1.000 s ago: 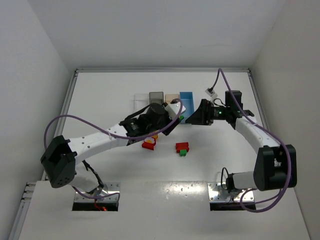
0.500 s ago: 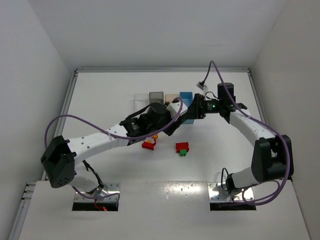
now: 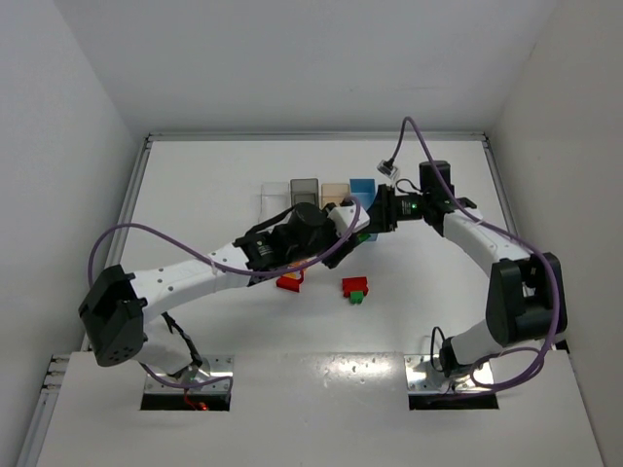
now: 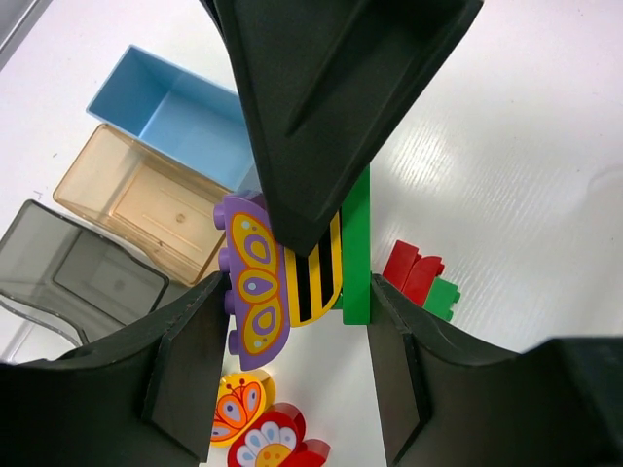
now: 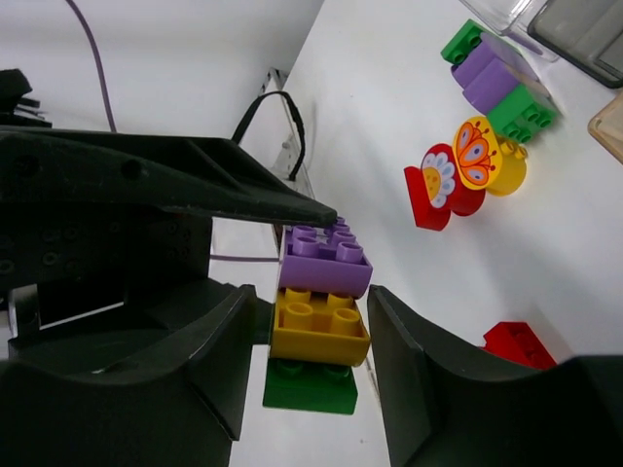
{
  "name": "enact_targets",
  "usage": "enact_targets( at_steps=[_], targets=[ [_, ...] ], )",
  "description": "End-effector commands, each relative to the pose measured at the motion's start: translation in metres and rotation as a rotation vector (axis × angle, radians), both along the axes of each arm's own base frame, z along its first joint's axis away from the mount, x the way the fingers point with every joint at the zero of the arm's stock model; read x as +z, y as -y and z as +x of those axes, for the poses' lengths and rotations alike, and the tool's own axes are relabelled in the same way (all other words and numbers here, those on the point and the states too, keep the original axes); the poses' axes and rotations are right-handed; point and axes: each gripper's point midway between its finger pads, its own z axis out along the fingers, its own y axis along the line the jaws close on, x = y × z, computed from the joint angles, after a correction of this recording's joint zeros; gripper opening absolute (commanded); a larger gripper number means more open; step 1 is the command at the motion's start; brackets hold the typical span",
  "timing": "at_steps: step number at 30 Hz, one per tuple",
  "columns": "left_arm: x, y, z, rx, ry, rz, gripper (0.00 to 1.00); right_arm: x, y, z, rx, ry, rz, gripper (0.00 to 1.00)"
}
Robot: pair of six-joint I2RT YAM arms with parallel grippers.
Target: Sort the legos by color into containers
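The purple-yellow-green brick stack (image 4: pixel 282 282) hangs just at 6 o'clock of the light blue bin (image 4: pixel 170 112), clamped in my left claw (image 4: pixel 297 331). My right claw (image 5: pixel 313 336) has come in from 3 o'clock and is closing around it too, so a pull-apart by colour is likely next. White table (image 3: pixel 438 311) below, white walls (image 3: pixel 292 68) around.
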Motion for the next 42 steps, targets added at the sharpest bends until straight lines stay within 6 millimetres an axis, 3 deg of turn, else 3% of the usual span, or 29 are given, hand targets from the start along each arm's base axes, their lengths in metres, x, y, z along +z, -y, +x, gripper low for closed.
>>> enact_targets(
  at_steps=[1, 6, 13, 19, 31, 35, 37, 42],
  targets=[
    [0.031, 0.0, -0.008, -0.029, 0.07, -0.068, 0.34, 0.021, -0.003, -0.003, 0.075, 0.091, 0.036, 0.5],
    [0.024, -0.009, -0.012, -0.04, 0.083, -0.04, 0.34, 0.022, 0.001, -0.005, 0.079, 0.111, 0.036, 0.5],
    [0.017, -0.015, -0.017, -0.06, 0.093, -0.011, 0.34, 0.022, 0.001, -0.005, 0.079, 0.111, 0.036, 0.4],
    [0.013, -0.016, -0.022, -0.127, 0.126, 0.032, 0.35, 0.024, 0.001, -0.005, 0.087, 0.131, 0.031, 0.4],
    [0.004, -0.014, -0.027, -0.2, 0.155, 0.078, 0.36, 0.014, -0.007, -0.03, 0.155, 0.135, -0.028, 0.47],
    [0.012, -0.011, -0.025, -0.202, 0.174, 0.068, 0.36, 0.009, -0.008, -0.036, 0.173, 0.137, -0.042, 0.47],
    [0.012, -0.011, -0.025, -0.202, 0.174, 0.068, 0.36, 0.008, -0.007, -0.035, 0.17, 0.148, -0.05, 0.44],
    [0.012, -0.011, -0.025, -0.206, 0.181, 0.073, 0.36, 0.005, -0.007, -0.034, 0.171, 0.139, -0.052, 0.17]
  ],
)
